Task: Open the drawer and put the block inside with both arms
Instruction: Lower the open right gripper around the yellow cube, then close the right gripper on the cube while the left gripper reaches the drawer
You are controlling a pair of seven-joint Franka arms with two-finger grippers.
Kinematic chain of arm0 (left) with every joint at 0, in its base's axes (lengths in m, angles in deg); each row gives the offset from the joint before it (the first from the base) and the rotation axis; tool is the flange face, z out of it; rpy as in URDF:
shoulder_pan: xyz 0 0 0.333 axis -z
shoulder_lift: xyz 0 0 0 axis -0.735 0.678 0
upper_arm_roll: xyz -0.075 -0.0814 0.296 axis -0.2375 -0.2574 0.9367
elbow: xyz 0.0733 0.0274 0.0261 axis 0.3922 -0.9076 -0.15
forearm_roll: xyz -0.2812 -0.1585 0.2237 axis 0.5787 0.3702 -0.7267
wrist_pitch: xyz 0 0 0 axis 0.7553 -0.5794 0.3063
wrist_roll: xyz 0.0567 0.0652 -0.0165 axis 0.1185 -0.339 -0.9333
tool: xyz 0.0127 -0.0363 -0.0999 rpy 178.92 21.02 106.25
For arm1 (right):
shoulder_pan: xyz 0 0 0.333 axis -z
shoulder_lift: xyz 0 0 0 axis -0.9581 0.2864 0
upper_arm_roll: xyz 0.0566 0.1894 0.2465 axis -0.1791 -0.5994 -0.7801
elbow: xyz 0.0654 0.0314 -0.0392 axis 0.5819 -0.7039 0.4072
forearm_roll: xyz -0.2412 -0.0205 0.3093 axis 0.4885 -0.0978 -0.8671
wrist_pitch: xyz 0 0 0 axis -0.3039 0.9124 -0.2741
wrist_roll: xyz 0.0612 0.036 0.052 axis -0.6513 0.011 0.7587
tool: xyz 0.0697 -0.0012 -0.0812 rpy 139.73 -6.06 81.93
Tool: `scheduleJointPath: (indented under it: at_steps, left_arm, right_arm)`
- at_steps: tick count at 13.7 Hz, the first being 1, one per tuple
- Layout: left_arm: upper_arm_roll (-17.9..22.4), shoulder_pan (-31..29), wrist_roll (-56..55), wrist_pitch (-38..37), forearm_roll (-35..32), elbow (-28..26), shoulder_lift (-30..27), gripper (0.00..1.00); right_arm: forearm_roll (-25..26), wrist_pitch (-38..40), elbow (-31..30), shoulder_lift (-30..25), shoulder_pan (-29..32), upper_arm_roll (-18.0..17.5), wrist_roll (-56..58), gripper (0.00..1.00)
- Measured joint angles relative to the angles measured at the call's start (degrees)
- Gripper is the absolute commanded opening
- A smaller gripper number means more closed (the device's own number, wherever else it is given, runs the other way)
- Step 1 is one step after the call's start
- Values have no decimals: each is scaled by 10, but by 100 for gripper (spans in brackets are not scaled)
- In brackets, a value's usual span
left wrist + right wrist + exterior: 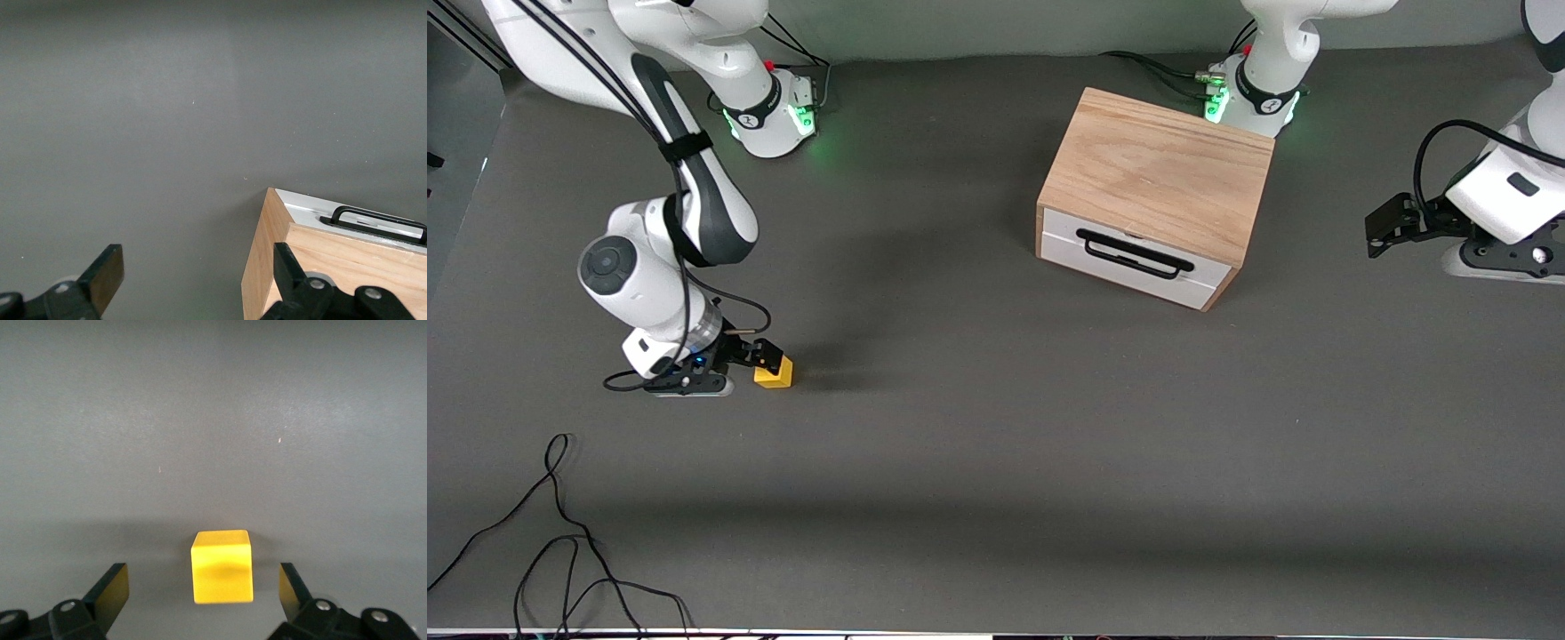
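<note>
Block: small bright yellow cube point(222, 565) rests on the grey bench point(996, 462), well apart from the light oak box point(1160, 173), toward the right arm's end
Right gripper point(203, 593): well above the cube, released, fingers not yet around it, not touching
Left gripper point(200, 280): released, waits over the box's edge
Drawer: white-fronted drawer point(1129, 253) shut; interior hidden
Nearer arm: right

the cube point(775, 372) is showing bright yellow on the plain dark grey bench point(996, 462). the box point(1159, 172) is showing light oak grain, its drawer point(1134, 258) front white with a black wire handle point(1135, 253). the arms point(667, 213) are showing white with dark bands and green-lit bases.
</note>
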Motion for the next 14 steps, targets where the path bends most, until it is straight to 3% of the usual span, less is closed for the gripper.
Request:
scheduleJointPath:
  at_steps: [10,14]
  left_arm:
    - [0,0,0,-2,0,0,1,100]
    - [-9,3,-26,-54,8,-1,10,100]
  right_arm:
    - [0,-116,-31,74,-5,-1,-20,100]
    - [0,-122,-31,82,-5,-1,-23,99]
